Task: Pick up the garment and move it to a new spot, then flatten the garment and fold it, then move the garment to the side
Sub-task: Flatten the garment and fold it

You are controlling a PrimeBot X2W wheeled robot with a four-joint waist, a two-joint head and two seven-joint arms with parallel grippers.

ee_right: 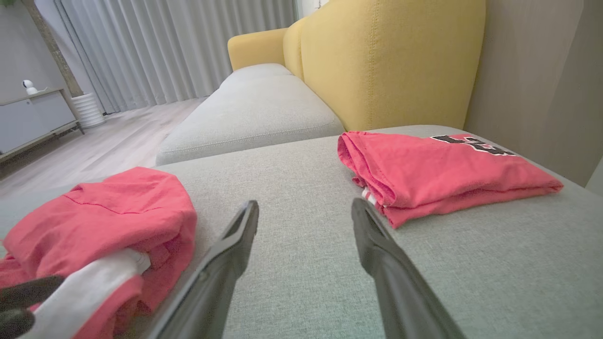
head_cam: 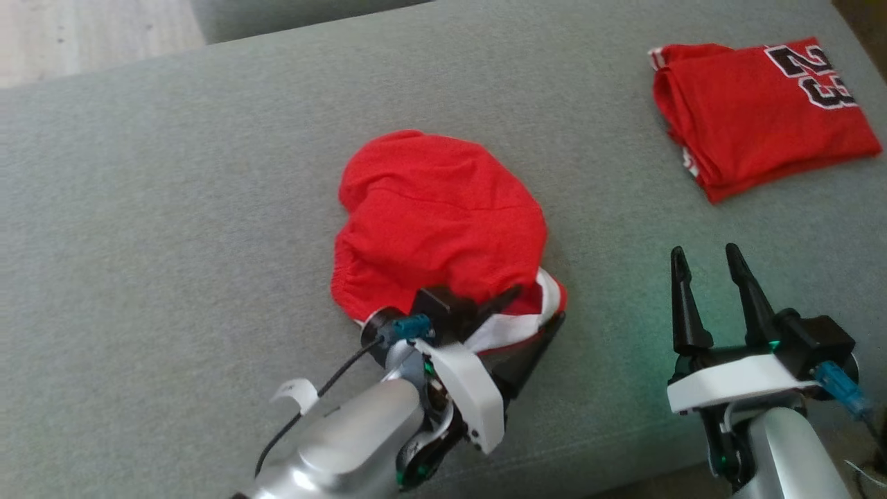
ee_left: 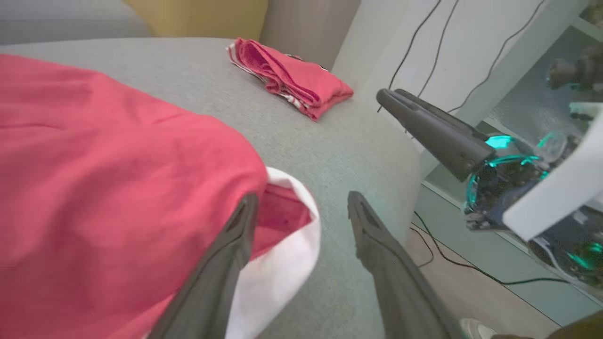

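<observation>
- Head view: the red garment [head_cam: 436, 215] lies bunched in a rounded heap near the middle of the grey sofa cushion [head_cam: 173, 208]. A gathered hem runs along its near-left edge, and a white band [head_cam: 509, 331] sits at its near-right corner.
- My left gripper [head_cam: 537, 305] sits right at that corner, above the cushion, with the white band lying across it.
- Left wrist view: the fingers are spread wide and nothing is pinched. One finger [ee_left: 226, 254] rests against the red cloth, with the white band bulging into the gap just beside it. The other finger [ee_left: 377, 245] is over bare cushion, apart from the fabric.
- My right gripper [head_cam: 705, 251] is to the right of the heap and apart from it. Its two fingers are wide apart and point away from me, with just grey cushion between them.
- A folded red jersey [head_cam: 755, 118] with black-and-white numerals lies flat at the far right of the cushion, well apart from the heap.
- Right wrist view: a yellow sofa back [ee_right: 391, 61] rises behind the jersey.
</observation>
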